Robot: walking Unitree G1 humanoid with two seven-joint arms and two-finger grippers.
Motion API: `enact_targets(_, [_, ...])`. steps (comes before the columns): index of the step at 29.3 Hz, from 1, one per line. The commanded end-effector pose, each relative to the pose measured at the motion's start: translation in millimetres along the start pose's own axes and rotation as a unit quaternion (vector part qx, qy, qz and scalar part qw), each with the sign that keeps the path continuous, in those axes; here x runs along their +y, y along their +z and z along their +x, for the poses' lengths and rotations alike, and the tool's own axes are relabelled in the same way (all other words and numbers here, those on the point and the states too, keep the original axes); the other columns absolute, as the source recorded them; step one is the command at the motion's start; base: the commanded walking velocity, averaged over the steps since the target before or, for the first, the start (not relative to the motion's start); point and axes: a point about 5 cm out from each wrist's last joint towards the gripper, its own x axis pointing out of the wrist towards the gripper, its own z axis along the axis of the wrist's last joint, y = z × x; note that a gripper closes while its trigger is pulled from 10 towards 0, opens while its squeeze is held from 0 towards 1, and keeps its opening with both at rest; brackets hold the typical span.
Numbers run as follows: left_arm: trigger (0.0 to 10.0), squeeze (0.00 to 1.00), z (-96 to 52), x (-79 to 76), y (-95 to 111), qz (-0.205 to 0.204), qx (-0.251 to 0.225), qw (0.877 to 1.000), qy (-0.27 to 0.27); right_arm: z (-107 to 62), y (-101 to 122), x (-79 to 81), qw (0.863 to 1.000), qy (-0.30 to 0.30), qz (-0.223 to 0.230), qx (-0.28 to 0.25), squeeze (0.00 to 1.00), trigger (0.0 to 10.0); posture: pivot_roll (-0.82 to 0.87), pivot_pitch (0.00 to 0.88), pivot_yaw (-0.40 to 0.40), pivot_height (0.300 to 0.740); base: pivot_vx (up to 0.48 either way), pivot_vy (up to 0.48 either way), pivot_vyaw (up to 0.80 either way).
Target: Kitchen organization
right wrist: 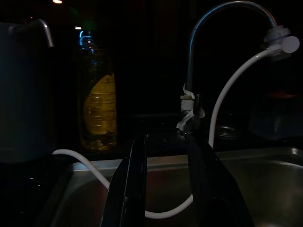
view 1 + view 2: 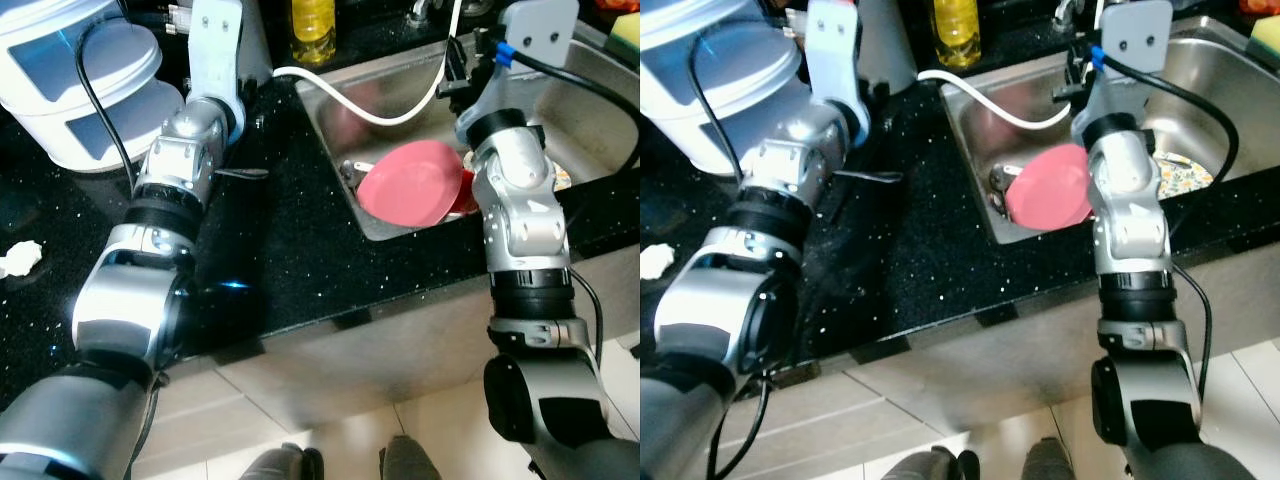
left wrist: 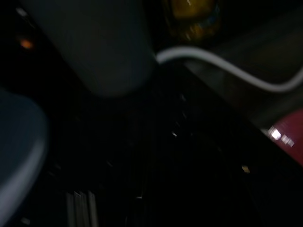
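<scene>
Right jaws [image 1: 163, 184] parted, pink plate [image 2: 412, 182] tilted

Speckled glossy black counter [image 2: 300, 250], brushed steel sink [image 2: 345, 120], seemingly plastic pink plate [image 2: 412, 184].

Place: home kitchen.
Counter: black speckled stone [image 2: 300, 260], with cabinet fronts below.
Sink: steel basin [image 2: 560, 110] at far right, holding a pink plate [image 2: 412, 184].
Tap: curved faucet [image 1: 222, 19] behind basin, white hose [image 1: 227, 90] attached.
Far edge: yellow oil bottle [image 2: 313, 28].
Far left: white container [image 2: 75, 75].
</scene>
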Motion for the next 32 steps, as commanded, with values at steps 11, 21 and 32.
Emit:
enact_targets(11, [10.0,0.00,-1.6,2.3,-50.8,-0.073,0.131,0.988,-0.036,-2.4,-0.3,6.3,1.000,0.010,0.012,-0.003,0.00,10.0,0.05,0.121,0.134,0.740,0.000,0.000,0.00])
enact_targets(21, [10.0,0.00,-24.7,4.5,-71.2,-0.081,0.178,0.981,-0.007,-1.7,-1.0,7.7,1.000,0.011,0.017,-0.003,0.00,10.0,0.08,0.127,0.140,0.740,0.000,0.000,0.00])
enact_targets(32, [10.0,0.00,-117.5,-8.8,-76.8,0.018,0.184,0.983,-0.006,1.5,-5.5,18.3,0.999,0.025,0.035,0.001,0.00,10.0,0.14,0.130,0.121,0.740,0.000,0.000,0.00])
